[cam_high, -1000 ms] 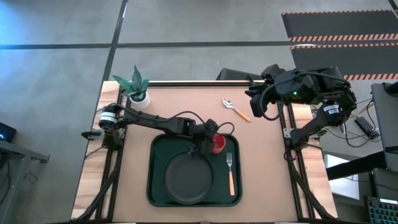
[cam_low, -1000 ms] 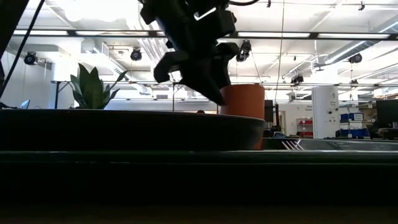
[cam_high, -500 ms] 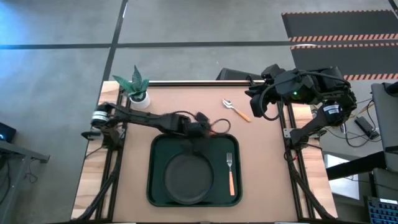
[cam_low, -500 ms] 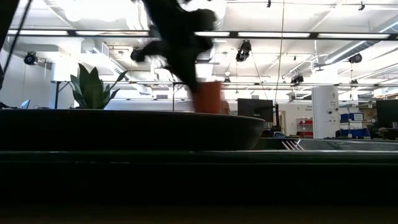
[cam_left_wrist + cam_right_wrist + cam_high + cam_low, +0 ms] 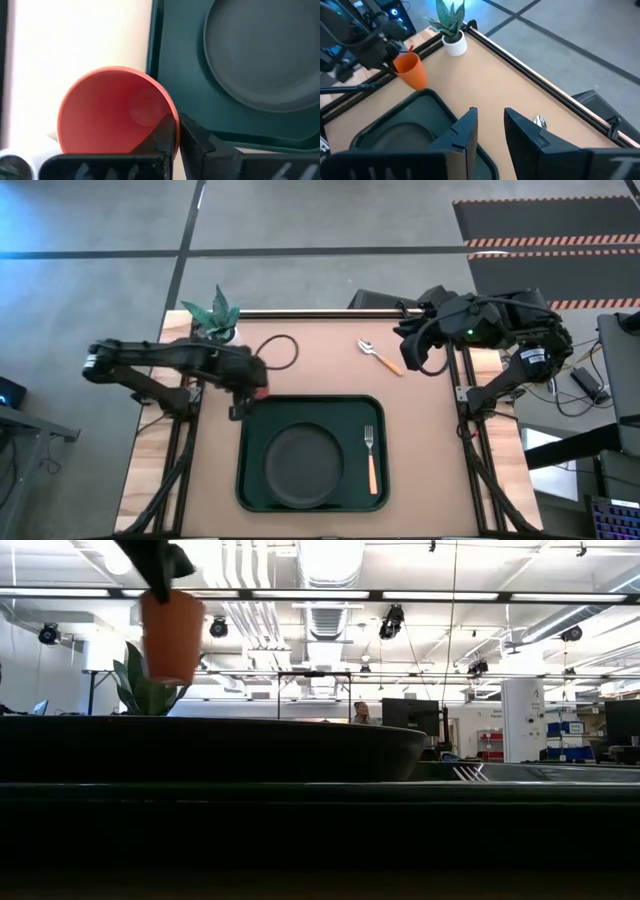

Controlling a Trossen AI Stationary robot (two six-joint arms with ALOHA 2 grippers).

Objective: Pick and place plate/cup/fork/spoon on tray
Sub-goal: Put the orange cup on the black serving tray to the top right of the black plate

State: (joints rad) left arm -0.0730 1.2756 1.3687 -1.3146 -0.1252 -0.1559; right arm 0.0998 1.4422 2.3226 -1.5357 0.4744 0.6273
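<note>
Left gripper: the left gripper [image 5: 175, 135] is clenched on the rim of the cup [image 5: 116, 111], one finger inside and one outside the wall.
Cup: it hangs in the air off the tray's [image 5: 255, 412] ten o'clock corner, over bare table [image 5: 440, 470]; the low view shows it lifted clear above the tray rim, slightly tilted.
Right gripper: the right gripper [image 5: 490, 127] hovers at the table's two o'clock side with its fingers parted and nothing between them.
Spoon: the spoon [image 5: 378, 356] lies on the table off the tray's one o'clock corner, just beside the right gripper, its bowl pointing toward ten o'clock.
Plate: the plate [image 5: 301, 466] sits in the tray, filling its nine o'clock half, its rim near the tray wall only on the six o'clock side.
Fork: the fork [image 5: 371, 456] lies in the tray along the three o'clock wall, tines toward twelve o'clock, apart from the plate.
Open room: bare table runs between the tray's twelve o'clock rim and the far edge, and along the three o'clock side.
Plant: a potted plant [image 5: 216, 316] stands at the table's eleven o'clock corner, near the left arm.
Hard to make out: from above, the left arm covers most of the cup; in the low view the tray's dark rim hides all but the plate's side and the fork's tines.
</note>
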